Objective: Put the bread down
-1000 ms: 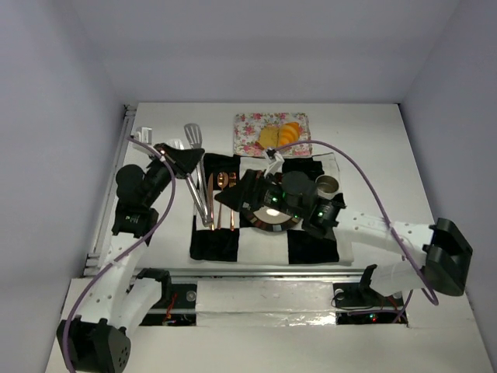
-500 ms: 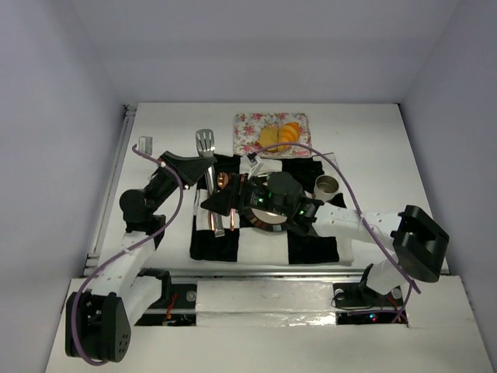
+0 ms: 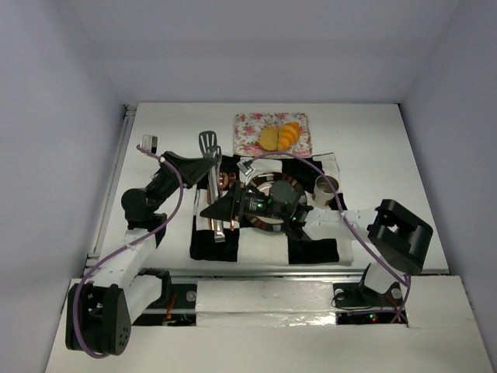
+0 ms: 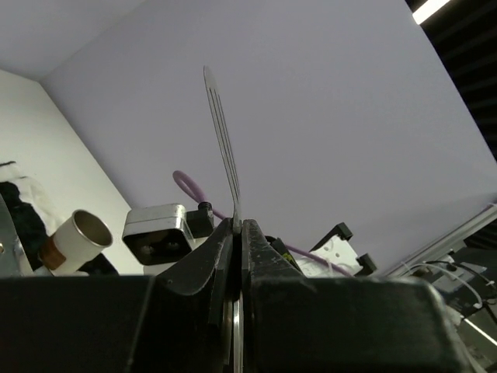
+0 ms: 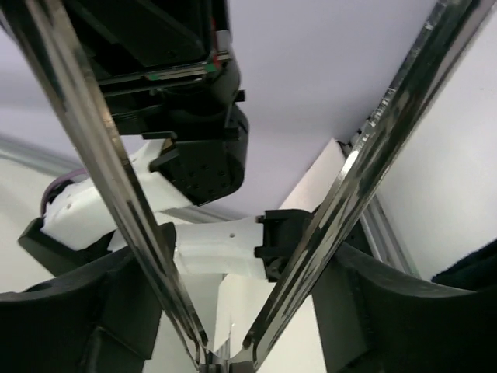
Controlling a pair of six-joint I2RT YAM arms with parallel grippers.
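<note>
The bread lies on a floral tray (image 3: 248, 124) at the back: an orange-golden ridged croissant (image 3: 290, 134) and a paler tan-yellow slice (image 3: 269, 137) beside it. A striped-rim plate (image 3: 273, 224) sits on the black-and-white checkered mat (image 3: 311, 247), partly under my right arm. My left gripper (image 3: 199, 162) is shut on a slotted metal spatula (image 3: 208, 143), seen edge-on and pointing up in the left wrist view (image 4: 223, 140), with the left gripper (image 4: 238, 227) closed on its handle. My right gripper (image 3: 220, 210) is closing on metal tongs (image 3: 218, 228), whose two arms (image 5: 109, 179) spread in a V from the right gripper (image 5: 233, 287).
A small metal cup (image 3: 326, 185) stands on the mat to the right of the plate. Copper cutlery (image 3: 224, 182) lies on the mat between the two grippers. A rail (image 3: 109, 202) runs along the table's left edge. Grey walls close in on three sides.
My left gripper has carried the spatula to the right. My right gripper has swung left across the plate, and the tongs have shifted right and nearer with it.
</note>
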